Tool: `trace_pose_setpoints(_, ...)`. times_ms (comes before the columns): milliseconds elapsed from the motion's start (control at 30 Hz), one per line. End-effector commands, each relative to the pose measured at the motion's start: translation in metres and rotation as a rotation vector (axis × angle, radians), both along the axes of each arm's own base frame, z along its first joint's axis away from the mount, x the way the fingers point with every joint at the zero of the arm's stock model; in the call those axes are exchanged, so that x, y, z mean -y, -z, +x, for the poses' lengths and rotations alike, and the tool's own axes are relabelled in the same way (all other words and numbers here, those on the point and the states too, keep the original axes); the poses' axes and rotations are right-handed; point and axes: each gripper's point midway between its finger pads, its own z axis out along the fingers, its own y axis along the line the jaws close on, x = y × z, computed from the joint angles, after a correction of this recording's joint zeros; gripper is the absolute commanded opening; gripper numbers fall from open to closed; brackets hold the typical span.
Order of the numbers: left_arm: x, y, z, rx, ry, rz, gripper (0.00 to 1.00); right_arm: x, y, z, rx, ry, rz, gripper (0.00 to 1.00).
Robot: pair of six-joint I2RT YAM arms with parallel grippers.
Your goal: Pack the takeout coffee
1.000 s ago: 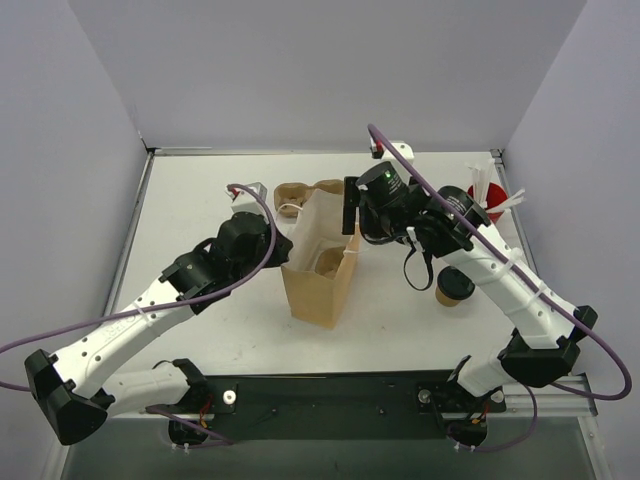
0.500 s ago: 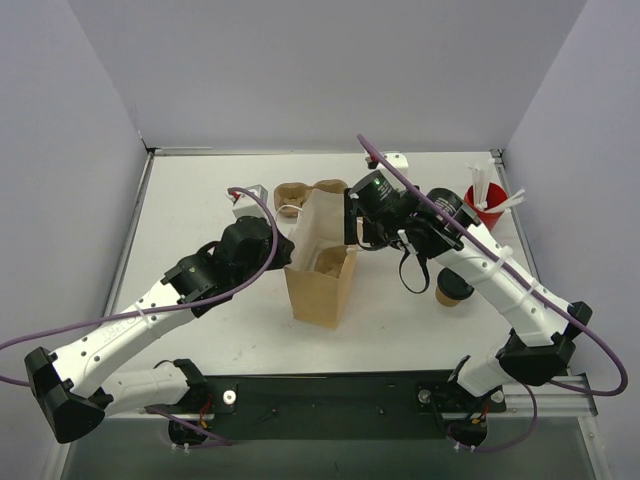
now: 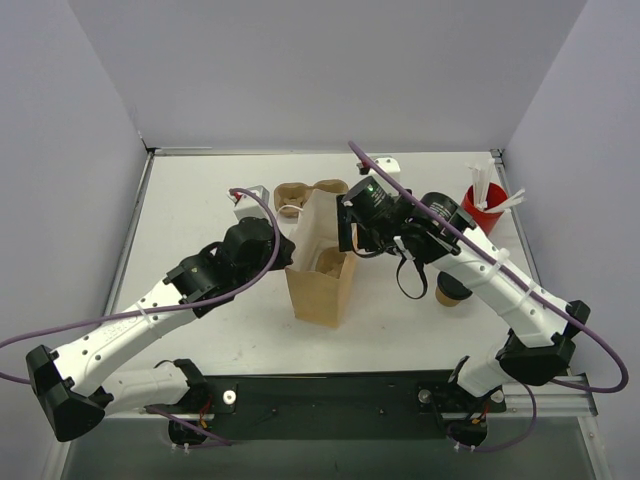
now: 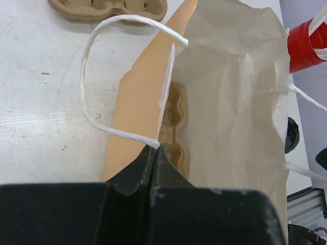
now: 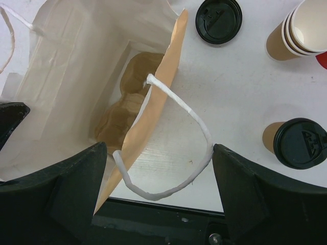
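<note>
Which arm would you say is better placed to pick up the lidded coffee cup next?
Right. The right gripper is open and free, the lidded cup stands on its side of the bag, and the left gripper is shut on the bag's rim.

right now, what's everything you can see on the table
paper bag: one, brown, standing open at centre
cup carriers: two, tan pulp, one inside the bag, one behind it
takeout coffee: one, tan with black lid, right of the bag
loose lid: one, black, beside the bag
cup stack: one, tan, near the loose lid
red cup: one, holding white sticks, far right
left arm: white and black, jaws shut on the bag's rim
right arm: white and black, jaws open over the bag's handle
</note>
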Motion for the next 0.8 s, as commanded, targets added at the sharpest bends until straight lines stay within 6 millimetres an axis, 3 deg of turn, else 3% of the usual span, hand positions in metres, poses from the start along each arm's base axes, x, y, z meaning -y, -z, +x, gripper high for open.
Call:
trace_pose_setpoints(0,0.007,-0.019,0.004,0.038,-0.008,-0.051,0.00,0.004,0.004,0.000,-0.011,0.016,-0.041,0.78)
trace_pose_setpoints(100,0.009,-0.021,0.002,0.043,-0.009,-0.052,0.00,0.011,-0.001,0.006,0.021,0.048,-0.073,0.77)
trace_pose_setpoints(233,0.008,-0.022,0.002,0.045,-0.015,-0.045,0.00,0.036,-0.038,0.009,0.128,0.100,-0.086,0.77)
trace_pose_setpoints(367,0.012,-0.019,0.002,0.037,-0.023,-0.037,0.00,0.028,-0.073,0.006,0.192,0.074,0.023,0.75)
trace_pose_setpoints(433,0.015,-0.021,0.000,0.040,-0.025,-0.039,0.00,0.018,-0.076,0.006,0.207,0.056,0.038,0.75)
trace_pose_setpoints(533,0.017,-0.021,0.000,0.038,-0.048,-0.033,0.00,-0.002,-0.068,0.008,0.173,0.020,0.033,0.75)
trace_pose_setpoints(600,0.014,-0.022,0.000,0.042,-0.074,-0.035,0.00,-0.009,-0.050,0.010,0.118,0.015,-0.017,0.73)
trace_pose_setpoints(767,0.010,-0.027,-0.001,0.057,-0.109,-0.048,0.00,-0.012,-0.009,0.013,0.041,0.032,-0.117,0.69)
